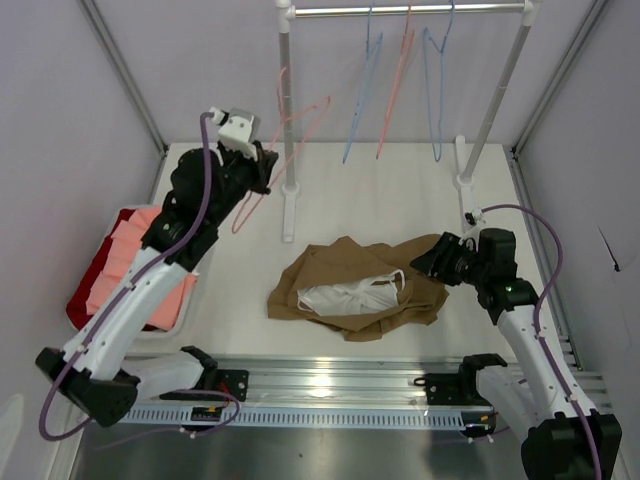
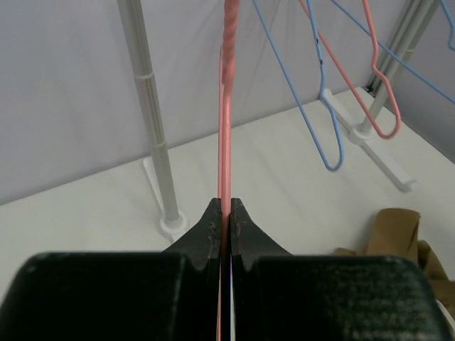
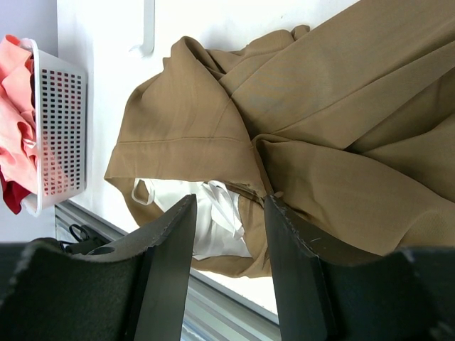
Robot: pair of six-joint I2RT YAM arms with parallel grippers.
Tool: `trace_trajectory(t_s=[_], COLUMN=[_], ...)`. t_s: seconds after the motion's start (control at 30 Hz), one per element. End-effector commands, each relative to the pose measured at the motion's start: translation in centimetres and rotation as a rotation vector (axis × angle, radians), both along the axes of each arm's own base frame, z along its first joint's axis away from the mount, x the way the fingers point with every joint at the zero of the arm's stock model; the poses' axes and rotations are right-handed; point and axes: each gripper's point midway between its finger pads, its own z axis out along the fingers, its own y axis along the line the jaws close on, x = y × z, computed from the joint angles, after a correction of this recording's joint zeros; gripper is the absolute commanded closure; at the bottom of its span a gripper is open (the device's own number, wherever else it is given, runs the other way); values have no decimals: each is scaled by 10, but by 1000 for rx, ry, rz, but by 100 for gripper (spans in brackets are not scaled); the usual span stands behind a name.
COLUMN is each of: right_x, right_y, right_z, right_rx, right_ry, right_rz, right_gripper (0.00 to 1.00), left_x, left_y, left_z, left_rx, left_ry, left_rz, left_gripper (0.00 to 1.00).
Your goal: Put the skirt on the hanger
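The left pincer point(image 2: 225, 206) is clenching the thin wire of the pale-pink hanger point(image 2: 225, 128), its two fingers pressing together on the wire. Its wrist view is showing the hanger running straight up out of the grip, edge-on. The overhead view is showing what that view cannot: the hanger's triangle is tilting in the air over the far-left part of the tabletop point(image 1: 400, 180), beside the left post of the rack point(image 1: 287, 130).

The right pincer point(image 3: 231, 206) is released, its fingers standing apart over the skirt point(image 3: 320, 106); whether they are touching the cloth I cannot tell. The overhead view is placing this pincer at the skirt's right side. The skirt is lying crumpled at the middle of the tabletop, toward the near edge, with its white lining point(image 1: 350, 297) showing. Only the right wrist view is showing the holes of the white basket point(image 3: 60, 128) at the left edge.
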Motion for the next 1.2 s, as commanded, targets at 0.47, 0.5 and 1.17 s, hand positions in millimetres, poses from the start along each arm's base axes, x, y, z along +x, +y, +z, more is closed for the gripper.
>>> trace_trajectory(t_s=[0.47, 0.5, 1.17], right_x=[-4, -4, -13], right_y=[1, 2, 15], right_z=[33, 33, 3], right_rx=[-27, -30, -76], right_ry=[-54, -55, 7], right_rz=[-1, 1, 26], right_gripper=[51, 51, 68], left_x=[-141, -149, -215], left_y=[12, 9, -28], left_z=[-77, -82, -136], left_rx=[-82, -85, -144], left_ry=[248, 266, 511], left_rz=[-286, -321, -682], left_gripper=[100, 100, 100])
